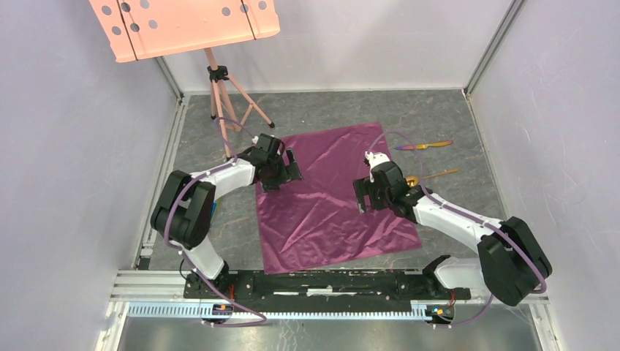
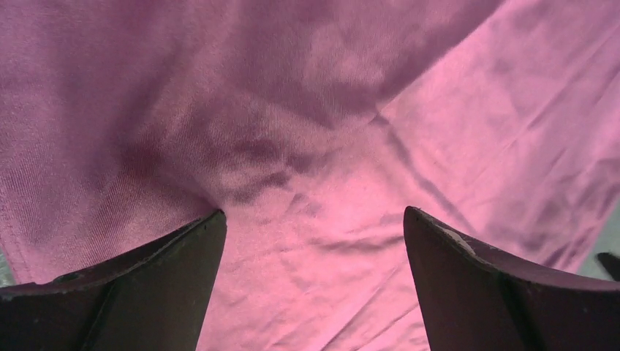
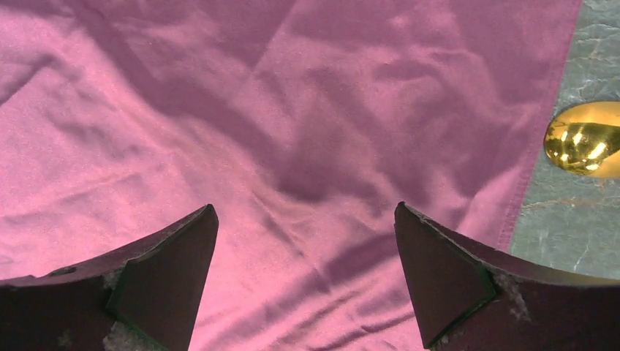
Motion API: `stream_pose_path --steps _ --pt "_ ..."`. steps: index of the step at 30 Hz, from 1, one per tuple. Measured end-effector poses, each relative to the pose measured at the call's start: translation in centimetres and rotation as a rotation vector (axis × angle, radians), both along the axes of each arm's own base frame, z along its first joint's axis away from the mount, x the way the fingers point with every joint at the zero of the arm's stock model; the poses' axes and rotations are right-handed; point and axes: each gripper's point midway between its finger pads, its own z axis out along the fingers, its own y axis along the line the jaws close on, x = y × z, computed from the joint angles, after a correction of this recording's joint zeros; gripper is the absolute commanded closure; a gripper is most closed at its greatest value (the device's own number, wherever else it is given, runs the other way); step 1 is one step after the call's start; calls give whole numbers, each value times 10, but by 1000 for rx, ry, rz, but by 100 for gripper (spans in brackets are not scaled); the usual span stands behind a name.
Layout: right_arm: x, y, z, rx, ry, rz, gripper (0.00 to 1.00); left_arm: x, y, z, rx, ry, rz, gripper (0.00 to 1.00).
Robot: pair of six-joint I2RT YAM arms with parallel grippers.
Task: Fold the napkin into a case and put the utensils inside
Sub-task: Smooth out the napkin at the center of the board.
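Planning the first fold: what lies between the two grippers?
Only the spread, wrinkled napkin, with nothing on it there, as the top view shows. The left gripper and right gripper both stand open over it.

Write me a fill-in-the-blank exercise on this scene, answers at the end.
1. The napkin lies spread out flat, not yet ____.
2. The left gripper and the right gripper hover over it, both with jaws ____.
3. The spoon is ____ in colour.
4. Spoon and knife lie on the robot's ____ side of the napkin.
Answers: folded; open; gold; right.
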Motion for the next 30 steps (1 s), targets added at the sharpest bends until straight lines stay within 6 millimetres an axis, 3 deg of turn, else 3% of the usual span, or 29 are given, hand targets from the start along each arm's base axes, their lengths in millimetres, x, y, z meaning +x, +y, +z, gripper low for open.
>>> stream_pose_path --steps 9,16,20,23,26,30 --pt "-4 -11 2 5 13 -52 2 48 29 -5 35 -59 155 0" --pt "-12 -17 32 55 -45 -70 2 76 42 -3 46 -73 207 0" --pt "-31 -43 24 16 30 -230 8 62 44 -1 48 -49 198 0" --pt "-58 -63 8 -16 154 -370 25 38 41 14 31 -38 170 0" --pt "-85 -69 -8 18 250 -468 36 17 27 56 -44 -103 112 0" --pt "-122 -72 -32 58 392 -572 37 -9 10 103 -144 -190 29 0"
